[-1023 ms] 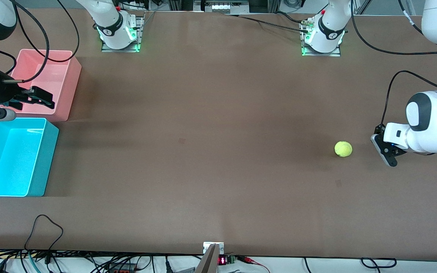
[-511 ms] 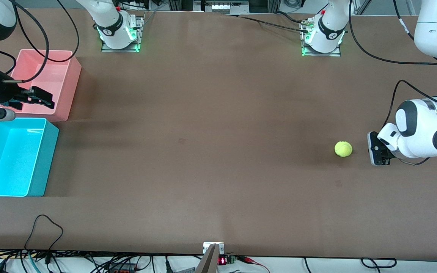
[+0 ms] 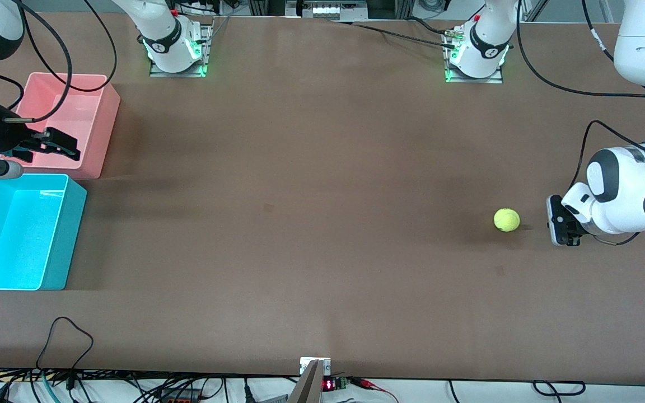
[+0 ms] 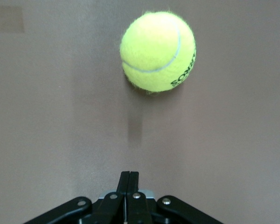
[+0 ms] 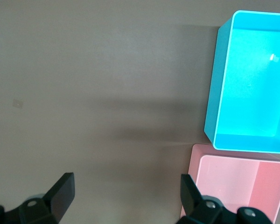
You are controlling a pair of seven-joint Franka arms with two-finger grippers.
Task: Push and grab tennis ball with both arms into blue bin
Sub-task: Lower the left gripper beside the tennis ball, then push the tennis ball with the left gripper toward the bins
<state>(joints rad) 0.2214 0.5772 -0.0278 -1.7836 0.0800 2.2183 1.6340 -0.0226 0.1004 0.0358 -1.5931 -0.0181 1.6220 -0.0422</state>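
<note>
Left claw: the left gripper [image 3: 559, 226] sits low over the table [image 3: 322, 184] at the left arm's end, its fingers [image 4: 129, 184] pressed together with nothing between them.
Ball relative to left claw: the tennis ball [image 3: 506, 219] lies just beside the closed fingertips, on the side toward the right arm's end of the table; a strip of bare table shows between them, so they do not touch. In the left wrist view the ball [image 4: 157, 51] lies ahead of the fingertips and a little off their line, its dark lettering facing sideways.
Ball on the table: it rests on the brown surface near the left arm's end, well apart from both bins.
Right claw: the right gripper [image 3: 54, 146] hangs in the air over the pink bin [image 3: 101, 134], at the corner next to the blue bin; its two fingers [image 5: 60, 193] are spread wide and hold nothing. This arm waits.
Blue bin: the blue bin [image 3: 68, 235] stands at the right arm's end of the table, with nothing in it, nearer to the front camera than the pink bin.
Pink bin: just beside the blue bin; the right wrist view shows the two tubs [image 5: 214, 112] [image 5: 193, 161] close together, though whether their walls touch cannot be told.
</note>
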